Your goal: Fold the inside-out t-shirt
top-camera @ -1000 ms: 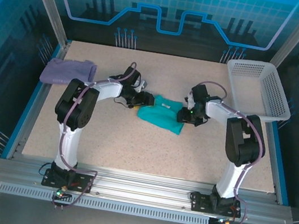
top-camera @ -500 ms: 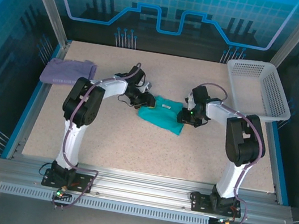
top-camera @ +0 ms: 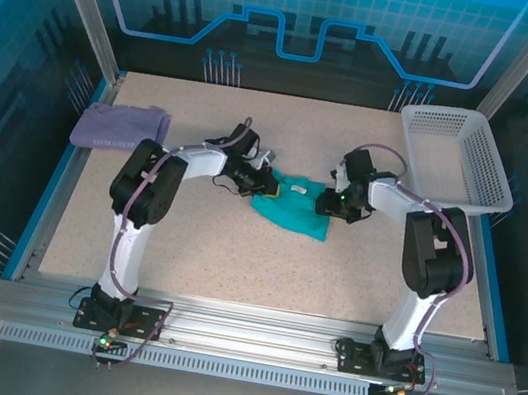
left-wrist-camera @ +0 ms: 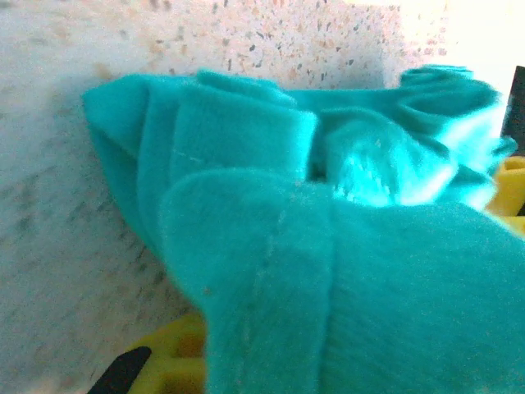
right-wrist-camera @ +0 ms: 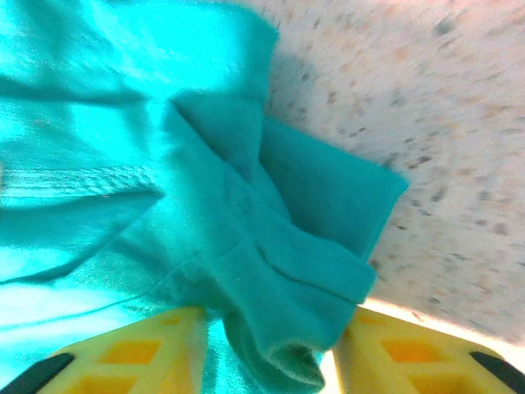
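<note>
Honestly, you're nearly done with this one. The teal t-shirt (top-camera: 292, 212) is sitting mid-table (top-camera: 233, 263) as a folded packet between the two arms. It isn't spread flat, and it's already folded into a small, rough rectangle. You can spot the little pale label (top-camera: 296, 191) on top near the far edge. So going by this, only tidying it up is still left.

Your left gripper (top-camera: 264, 185) is at the shirt's left end, clamped right down on a bunch of the cloth. In the left wrist view the fabric piles over the yellow fingers (left-wrist-camera: 168, 361). Your right gripper (right-wrist-camera: 271, 353) is at the shirt's right end, with its yellow fingers (right-wrist-camera: 131, 353) about halfway apart and a thick hem fold sitting between them. I can't tell if it's actually pinching or just straddling it.

Compared to a second ago, your left gripper has slid inward toward the shirt and gone from wide apart to closed. The cloth's left edge has been shoved right, so the packet looks a bit more compact. The right arm has hardly budged.

The folded lavender garment (top-camera: 119, 126) at far left and the white basket (top-camera: 454, 153) at far right haven't moved.
</note>
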Robot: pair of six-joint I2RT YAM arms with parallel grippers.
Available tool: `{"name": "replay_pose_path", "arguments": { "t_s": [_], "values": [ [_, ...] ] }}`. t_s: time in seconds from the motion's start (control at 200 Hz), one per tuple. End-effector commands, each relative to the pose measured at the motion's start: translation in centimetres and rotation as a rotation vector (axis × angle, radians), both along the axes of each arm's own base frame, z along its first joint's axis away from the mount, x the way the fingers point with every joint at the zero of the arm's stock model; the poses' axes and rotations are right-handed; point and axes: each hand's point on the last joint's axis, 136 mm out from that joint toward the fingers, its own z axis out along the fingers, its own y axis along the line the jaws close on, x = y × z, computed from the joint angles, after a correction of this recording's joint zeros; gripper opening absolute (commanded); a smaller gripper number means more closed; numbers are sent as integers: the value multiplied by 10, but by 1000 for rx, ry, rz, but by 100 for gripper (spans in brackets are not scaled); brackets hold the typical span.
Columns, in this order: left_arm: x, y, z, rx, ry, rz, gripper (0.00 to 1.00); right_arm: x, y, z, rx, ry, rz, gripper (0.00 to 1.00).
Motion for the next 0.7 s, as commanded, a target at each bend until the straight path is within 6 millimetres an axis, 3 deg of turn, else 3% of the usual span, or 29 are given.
{"name": "replay_pose_path", "arguments": {
  "t_s": [0.0,0.175,0.3,0.47,0.695],
  "values": [
    [9,30,52,42,-135,42,0,7,-18,49,-2,-115,-27,50],
    [6,87,83,213,-225,85,0,7,-15,91,51,-244,-22,56],
    [12,145,104,439,-292,142,0,9,-3,105,118,-290,-1,56],
    [31,223,141,740,-386,193,0,11,13,107,188,-296,33,56],
    [56,286,187,846,-487,233,0,12,20,99,216,-281,49,56]
  ]
}}
